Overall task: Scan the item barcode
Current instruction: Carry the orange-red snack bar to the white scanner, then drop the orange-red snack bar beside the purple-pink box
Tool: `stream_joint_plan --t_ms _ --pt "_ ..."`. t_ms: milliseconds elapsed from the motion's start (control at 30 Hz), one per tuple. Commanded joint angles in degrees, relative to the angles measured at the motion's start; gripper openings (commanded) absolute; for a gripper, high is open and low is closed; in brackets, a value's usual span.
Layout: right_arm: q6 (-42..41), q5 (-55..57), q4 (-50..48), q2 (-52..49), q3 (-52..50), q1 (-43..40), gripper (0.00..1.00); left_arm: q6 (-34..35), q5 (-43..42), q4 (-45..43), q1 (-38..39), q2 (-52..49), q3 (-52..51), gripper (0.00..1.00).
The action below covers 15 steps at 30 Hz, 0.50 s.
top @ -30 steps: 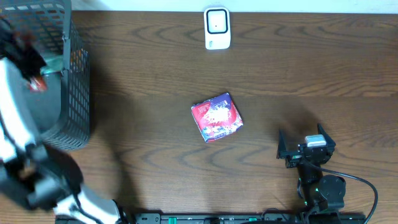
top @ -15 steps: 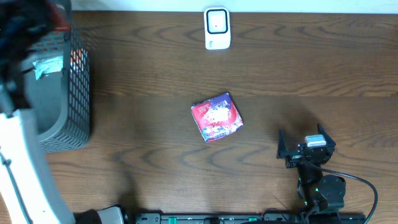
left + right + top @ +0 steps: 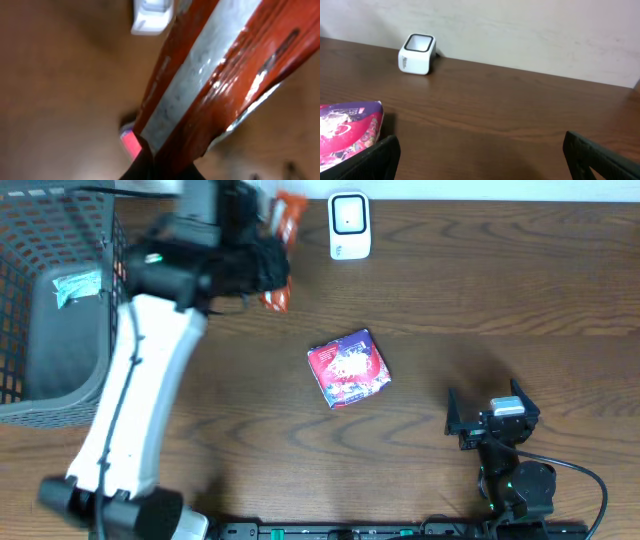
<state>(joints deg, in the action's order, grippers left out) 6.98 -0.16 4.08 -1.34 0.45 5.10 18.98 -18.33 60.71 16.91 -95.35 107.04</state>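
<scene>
The item, an orange-red foil packet [image 3: 283, 218], hangs in the air just left of the white barcode scanner [image 3: 349, 225] at the table's far edge. My left gripper [image 3: 262, 265] is shut on it. In the left wrist view the packet [image 3: 220, 75] slants across the right half, fairly sharp, with the scanner [image 3: 152, 15] beyond it. My right gripper [image 3: 490, 420] rests open at the front right with nothing between its fingers [image 3: 375, 160]. From the right wrist view the scanner [image 3: 417, 47] stands far off to the left.
A red and pink pouch [image 3: 348, 368] lies flat at the table's middle, also seen in the right wrist view as the pouch [image 3: 347, 132] beside the left finger. A dark mesh basket [image 3: 60, 310] with a teal packet inside stands at the far left.
My left arm has swung from over the basket rightward to beside the scanner, carrying the orange-red packet. The right arm has not moved.
</scene>
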Motion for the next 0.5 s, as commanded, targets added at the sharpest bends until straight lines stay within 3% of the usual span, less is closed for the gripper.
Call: stream_joint_plan --t_ms 0,400,467 --pt "0.8 0.5 0.2 0.2 -0.1 0.2 0.99 -1.4 11.1 2.3 3.8 -4.8 -0.7 0.08" --pt "0.8 0.5 0.2 0.2 -0.1 0.2 0.99 -2.6 11.3 3.6 9.2 -21.6 -1.0 0.12" --pt "0.8 0.5 0.2 0.2 -0.1 0.2 0.99 -2.6 11.3 3.6 9.7 -23.4 -1.0 0.25"
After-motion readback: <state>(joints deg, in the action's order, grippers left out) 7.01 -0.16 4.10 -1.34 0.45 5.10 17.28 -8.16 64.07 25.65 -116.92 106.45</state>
